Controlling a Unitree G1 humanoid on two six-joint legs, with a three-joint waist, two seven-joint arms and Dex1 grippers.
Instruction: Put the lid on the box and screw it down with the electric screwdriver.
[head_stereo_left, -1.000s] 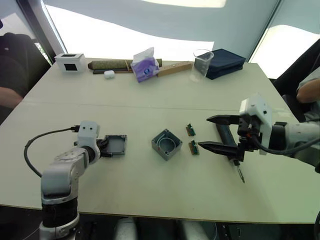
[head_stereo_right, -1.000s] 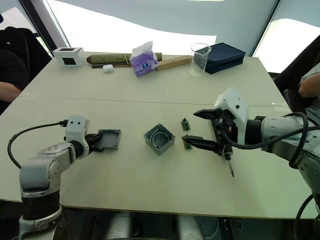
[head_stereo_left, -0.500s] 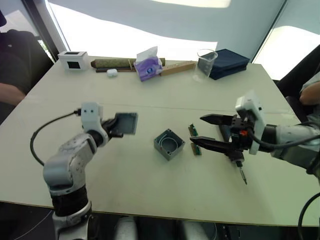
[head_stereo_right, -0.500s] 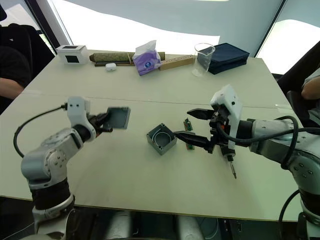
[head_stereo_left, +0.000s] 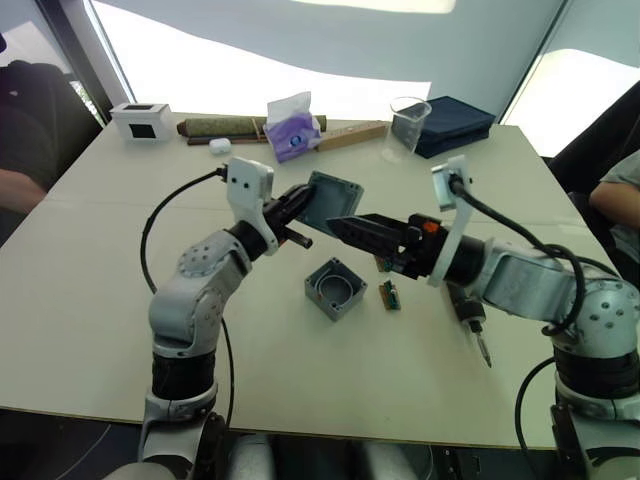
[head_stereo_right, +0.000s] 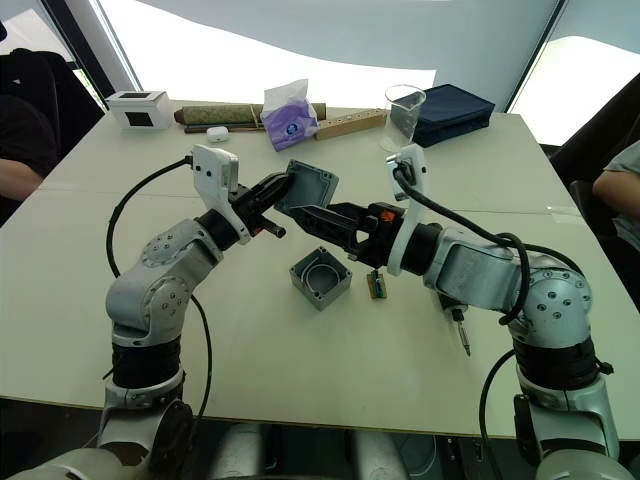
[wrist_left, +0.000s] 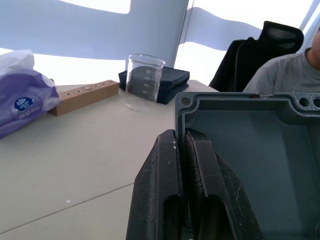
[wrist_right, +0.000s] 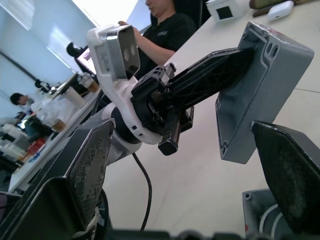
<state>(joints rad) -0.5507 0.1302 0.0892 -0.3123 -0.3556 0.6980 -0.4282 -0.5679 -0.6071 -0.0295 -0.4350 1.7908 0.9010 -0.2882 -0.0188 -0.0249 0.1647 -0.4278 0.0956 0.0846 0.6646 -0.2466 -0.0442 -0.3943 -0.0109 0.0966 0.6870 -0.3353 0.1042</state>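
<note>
Evidently light and stiff, the thin grey plastic lid (head_stereo_left: 331, 196) sits edge-pinched in the left gripper (head_stereo_left: 296, 207); right gripper (head_stereo_left: 352, 229), jaws wide, should take its opposite rim, at 3 o'clock.

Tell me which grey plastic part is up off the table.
The lid: the left end effector grips its edge, holding it tilted in the air. The deeper hollow box sits on the table.

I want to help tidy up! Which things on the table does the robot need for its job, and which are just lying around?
Needed for the job:
- the lid, held up in the left hand
- the box
- the electric screwdriver

Just lying around:
- tissue pack
- glass beaker
- dark blue pouch
- wooden block
- white box
- small green boards
</note>
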